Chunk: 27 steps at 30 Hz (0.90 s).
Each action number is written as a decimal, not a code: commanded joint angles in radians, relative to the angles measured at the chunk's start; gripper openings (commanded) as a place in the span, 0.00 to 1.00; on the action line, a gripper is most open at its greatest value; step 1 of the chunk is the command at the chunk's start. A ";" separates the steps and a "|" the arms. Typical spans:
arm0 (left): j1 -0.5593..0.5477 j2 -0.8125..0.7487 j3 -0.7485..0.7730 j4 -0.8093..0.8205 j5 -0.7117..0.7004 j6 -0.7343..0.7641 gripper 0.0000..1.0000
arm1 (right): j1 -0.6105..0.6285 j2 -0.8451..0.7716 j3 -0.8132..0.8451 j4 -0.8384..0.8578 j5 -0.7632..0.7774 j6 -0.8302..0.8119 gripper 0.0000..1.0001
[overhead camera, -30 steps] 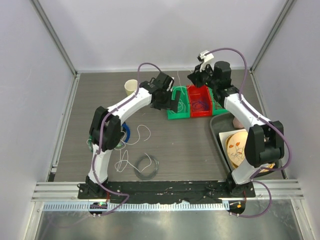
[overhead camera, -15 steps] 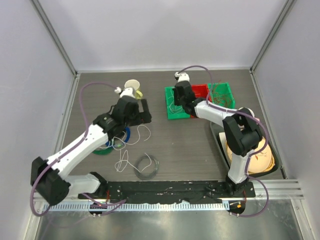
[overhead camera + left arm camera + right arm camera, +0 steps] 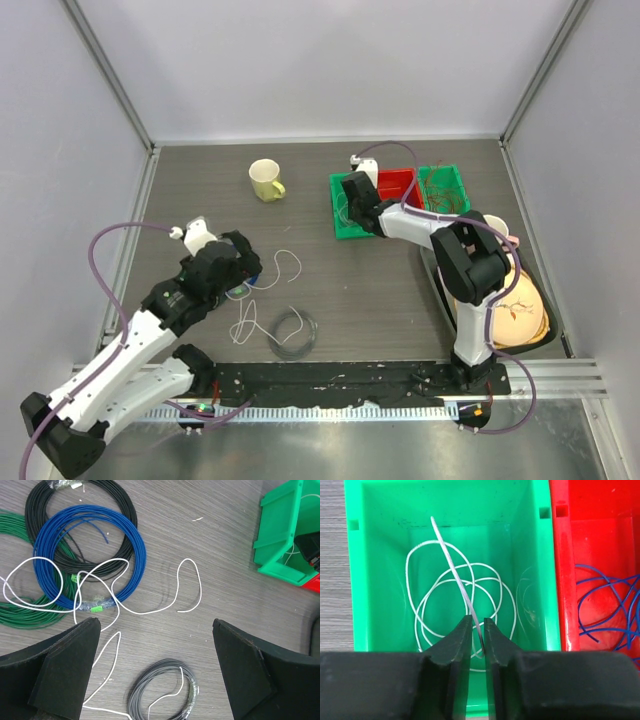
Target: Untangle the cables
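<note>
A long white cable (image 3: 150, 612) lies in loose loops on the table, also in the top view (image 3: 290, 257). It crosses the blue ring (image 3: 135, 545) and runs into the grey coil (image 3: 135, 700). My left gripper (image 3: 155, 625) hovers above it, wide open and empty; in the top view (image 3: 245, 270) it is at the left. My right gripper (image 3: 478, 622) is over the left green bin (image 3: 540, 580), jaws slightly open around a white cable (image 3: 452, 567) whose loops (image 3: 408, 567) lie in the bin. It also shows in the top view (image 3: 352, 200). Blue cables (image 3: 605, 605) lie in the red bin (image 3: 560, 580).
A black ring (image 3: 127, 510) and a green ring (image 3: 20, 615) lie under the blue ring. A yellow cup (image 3: 264, 180) stands at the back. A second green bin (image 3: 445, 185) holds reddish cables. A dark tray (image 3: 432, 262) with a plate (image 3: 525, 310) sits at the right.
The left arm has swung back from the bins to the lower left, over the rings. The right gripper has come down from behind the bins into the left green bin with the white cable.
</note>
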 commanded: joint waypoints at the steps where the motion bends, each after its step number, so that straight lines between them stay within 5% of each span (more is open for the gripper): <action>1: 0.004 -0.023 -0.015 -0.052 -0.034 -0.026 1.00 | 0.002 -0.091 0.042 -0.009 -0.006 -0.018 0.28; 5: 0.004 -0.010 -0.014 -0.091 -0.054 -0.023 1.00 | 0.002 -0.173 0.021 -0.037 -0.035 -0.060 0.55; 10: 0.016 0.026 -0.020 -0.069 -0.054 -0.007 1.00 | 0.014 -0.313 -0.065 -0.023 -0.162 -0.139 0.75; 15: 0.171 0.067 -0.063 0.013 0.091 0.002 1.00 | 0.095 -0.475 -0.230 0.070 -0.368 -0.209 0.77; 18: 0.303 0.067 -0.119 0.086 0.230 0.002 1.00 | 0.161 -0.517 -0.335 0.176 -0.509 -0.109 0.77; 22: 0.395 0.056 -0.178 0.148 0.329 -0.027 1.00 | 0.296 -0.448 -0.366 0.264 -0.333 0.213 0.77; 27: 0.409 0.033 -0.239 0.211 0.435 -0.032 1.00 | 0.384 -0.275 -0.277 0.258 -0.175 0.381 0.78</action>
